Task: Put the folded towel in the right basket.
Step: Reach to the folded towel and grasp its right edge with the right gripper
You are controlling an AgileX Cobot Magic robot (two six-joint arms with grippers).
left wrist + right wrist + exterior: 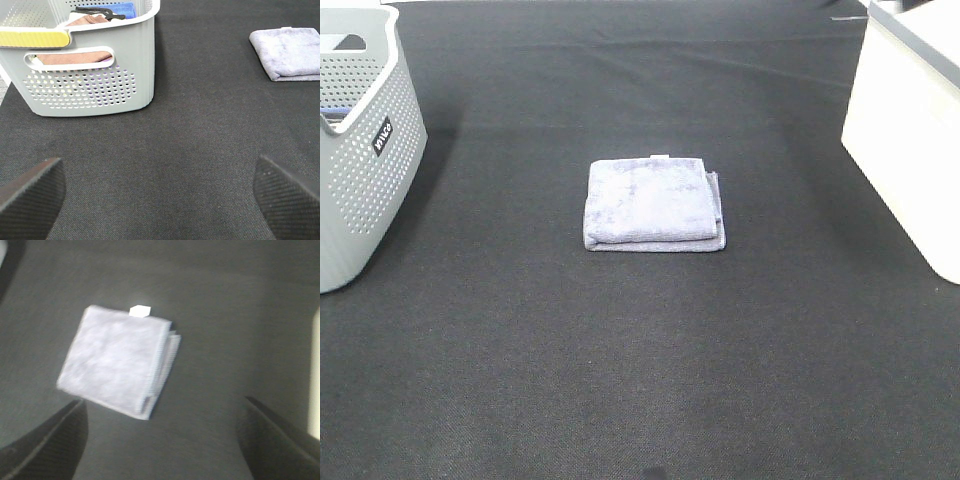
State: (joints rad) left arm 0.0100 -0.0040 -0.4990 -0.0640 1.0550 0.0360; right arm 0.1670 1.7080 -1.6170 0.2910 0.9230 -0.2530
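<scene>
My black mat (640,380) carries the folded towel (653,203) at its middle. A grey basket (360,190) stands at the left edge, a white basket (910,150) at the right.

Lighting was even, diffuse and from overhead, with no hard shadows. Exterior high view: sharp; the black cloth (640,380) was evenly lit, the white right basket (910,140) close to overexposed. Left wrist view: sharp and bright, with mild sheen on the left basket (100,75) rim. Right wrist view: dimmer, grey-green and motion-blurred throughout; the towel (117,365) edges were smeared, and a pale strip at one border was blown out.
</scene>
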